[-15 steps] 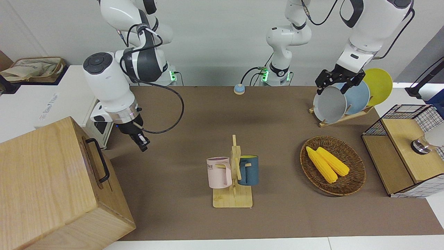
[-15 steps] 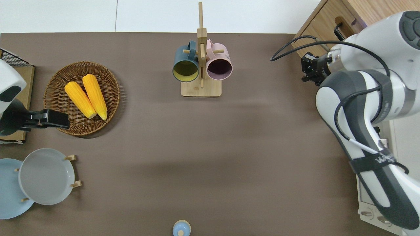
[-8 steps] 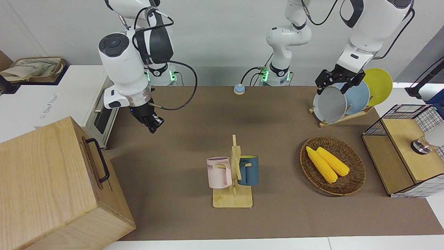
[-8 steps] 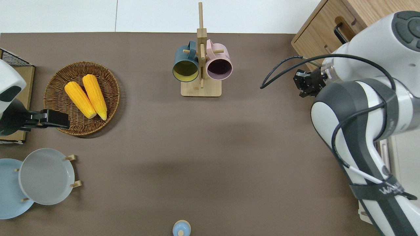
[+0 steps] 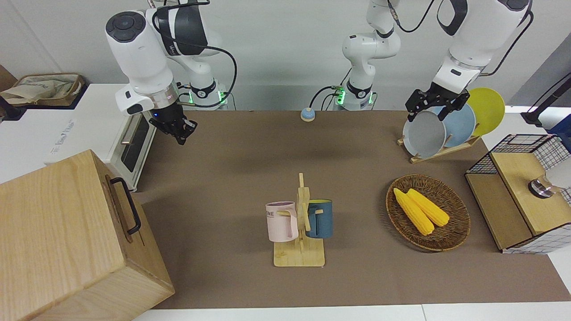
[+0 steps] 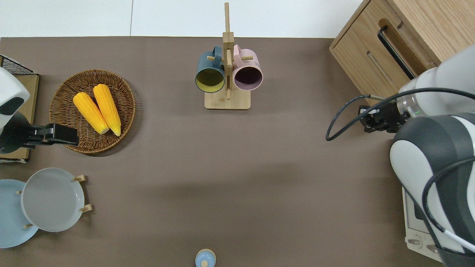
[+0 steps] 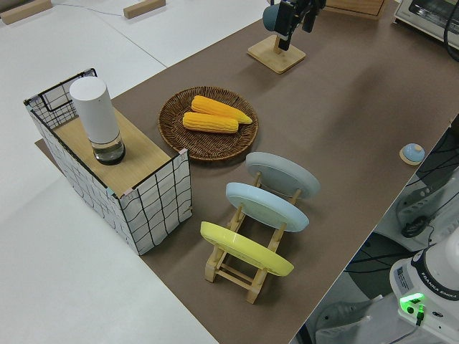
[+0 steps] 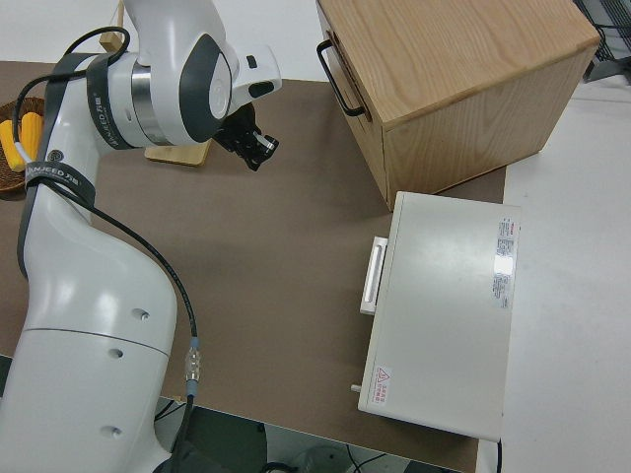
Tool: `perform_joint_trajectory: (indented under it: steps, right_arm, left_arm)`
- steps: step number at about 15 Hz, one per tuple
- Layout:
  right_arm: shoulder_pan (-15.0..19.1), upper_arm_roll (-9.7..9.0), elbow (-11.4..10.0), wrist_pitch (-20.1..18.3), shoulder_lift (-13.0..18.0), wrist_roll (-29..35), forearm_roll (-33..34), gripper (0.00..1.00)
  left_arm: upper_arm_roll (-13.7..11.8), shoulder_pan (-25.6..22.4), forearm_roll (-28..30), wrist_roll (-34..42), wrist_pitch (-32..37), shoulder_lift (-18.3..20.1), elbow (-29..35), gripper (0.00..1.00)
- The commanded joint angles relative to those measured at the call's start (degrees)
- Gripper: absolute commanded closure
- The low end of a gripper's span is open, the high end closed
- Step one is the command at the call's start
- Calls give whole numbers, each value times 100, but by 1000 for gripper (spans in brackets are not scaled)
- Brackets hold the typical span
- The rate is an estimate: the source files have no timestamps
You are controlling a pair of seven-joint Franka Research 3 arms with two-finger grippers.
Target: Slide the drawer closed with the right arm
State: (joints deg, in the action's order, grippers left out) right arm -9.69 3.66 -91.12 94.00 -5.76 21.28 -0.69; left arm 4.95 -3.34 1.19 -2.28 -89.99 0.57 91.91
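Note:
The drawer (image 5: 119,209) sits flush in the pale wooden cabinet (image 6: 426,22) at the right arm's end of the table, its black bar handle (image 6: 395,52) free. The handle also shows in the right side view (image 8: 338,77). My right gripper (image 5: 182,130) hangs in the air, shut and holding nothing. From overhead, the right gripper (image 6: 366,119) is over the brown mat just off the cabinet's corner, clear of the drawer front; the right side view shows it too (image 8: 258,148). The left arm is parked, its gripper (image 5: 427,116) open.
A white toaster oven (image 5: 133,149) stands beside the cabinet, nearer to the robots. Mid-table is a mug rack (image 5: 299,223) with a pink and a blue mug. A wicker basket of corn (image 5: 450,236), a plate rack (image 5: 439,127) and a mesh-sided box (image 5: 522,191) fill the left arm's end.
My right gripper has drawn away from the cabinet's front, risen, and moved back toward the robots. The drawer looks the same. The left arm has not moved.

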Motion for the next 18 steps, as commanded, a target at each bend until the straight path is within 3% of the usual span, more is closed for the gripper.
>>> perform_joint_trajectory:
  steps: [1, 2, 4, 8, 9, 10, 12, 18]
  right_arm:
    - [-95, 187, -397, -197, 339, -957, 252, 1000]
    - [-86, 187, -423, -198, 365, -1211, 366, 1000]
    - [-68, 371, -450, -119, 383, -2229, 411, 1000]
    - [-95, 425, -389, -66, 383, -2330, 385, 963]
    - [-95, 425, -380, -57, 374, -2286, 324, 841]
    - [-77, 425, -328, 4, 366, -2208, 297, 647]
    - [-60, 425, -301, 13, 365, -2050, 201, 51]
    - [-95, 556, -265, -75, 523, -2092, 130, 13]
  left_arm:
    - [-29, 35, -66, 43, 69, 66, 28, 2]
    - [-29, 26, -66, 43, 69, 58, 28, 2]
    - [-29, 35, -66, 43, 78, 58, 28, 2]
    - [-29, 35, -66, 43, 69, 58, 28, 5]
    - [-29, 26, -66, 43, 78, 58, 28, 2]
    - [-29, 26, -66, 43, 69, 58, 28, 2]
    - [-29, 35, -66, 43, 78, 58, 28, 2]
    - [-29, 35, -66, 43, 69, 58, 28, 2]
